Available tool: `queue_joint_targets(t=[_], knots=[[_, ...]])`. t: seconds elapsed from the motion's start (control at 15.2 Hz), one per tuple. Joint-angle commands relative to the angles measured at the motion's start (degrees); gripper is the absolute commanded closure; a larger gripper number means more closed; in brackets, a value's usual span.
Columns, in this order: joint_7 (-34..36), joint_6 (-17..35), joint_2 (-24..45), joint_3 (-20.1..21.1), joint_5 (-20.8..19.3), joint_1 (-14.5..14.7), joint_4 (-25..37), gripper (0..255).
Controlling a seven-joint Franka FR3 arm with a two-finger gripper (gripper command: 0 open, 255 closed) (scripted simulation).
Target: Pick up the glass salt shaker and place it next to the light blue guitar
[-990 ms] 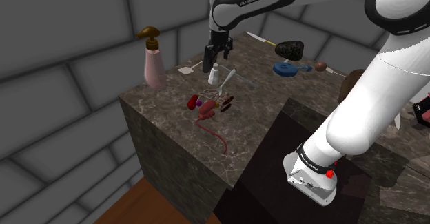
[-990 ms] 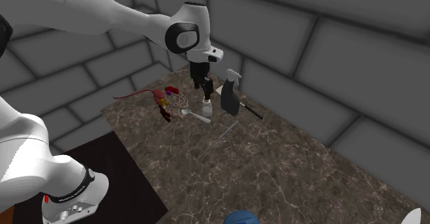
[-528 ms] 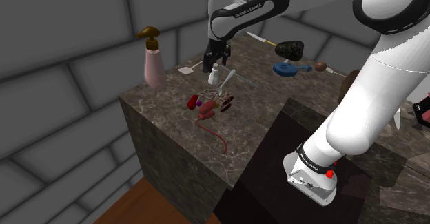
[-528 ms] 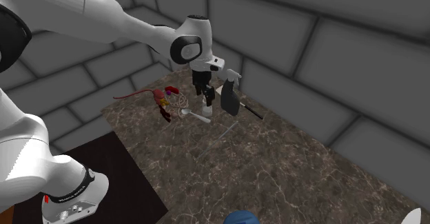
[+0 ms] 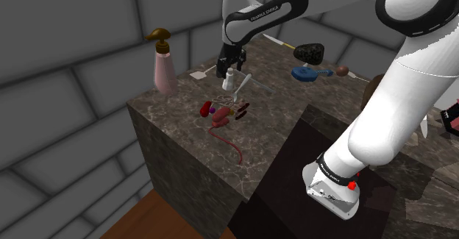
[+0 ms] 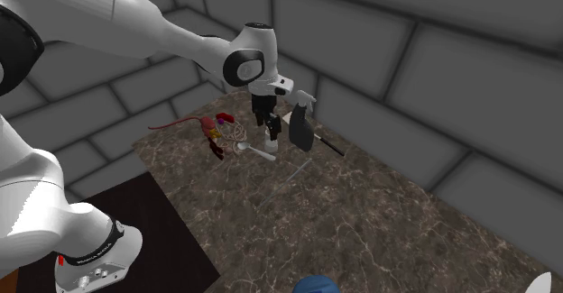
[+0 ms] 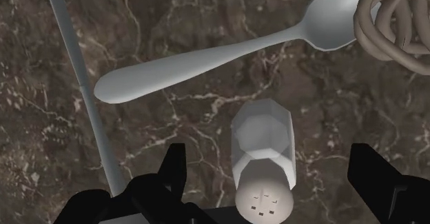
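The salt shaker (image 7: pixel 265 154) is a small pale faceted bottle with a holed cap, standing upright on the dark marble counter (image 5: pixel 176 120). My gripper (image 7: pixel 272 178) is open and lowered around it, one finger on each side and neither touching it. In the shoulder view the gripper (image 5: pixel 229 71) sits over the shaker (image 5: pixel 229 81) near the counter's far corner. The second exterior view has the gripper (image 6: pixel 270 130) right on top of the shaker (image 6: pixel 271 143). The blue guitar (image 5: pixel 305 73) lies farther toward the shoulder view's right.
A white spoon (image 7: pixel 207 57) and a thin rod (image 7: pixel 79 85) lie near the shaker, beside a coiled cord (image 7: pixel 396 23). A pink pump bottle (image 5: pixel 163 65) stands at the counter's corner. Small red trinkets (image 5: pixel 221 111) lie near the front edge, a dark lumpy object (image 5: pixel 309 52) behind the guitar.
The gripper has come down from above the shaker until its fingers flank it. The shaker has not moved.
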Motion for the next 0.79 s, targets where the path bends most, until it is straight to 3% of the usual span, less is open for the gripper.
queue_joint_targets(t=[0.0,0.73], knots=[[0.0,0.0,0.0,0.0,0.0,0.0,0.0,255],[-0.2,-1.4,-0.8,0.0,0.2,0.0,0.6,255]])
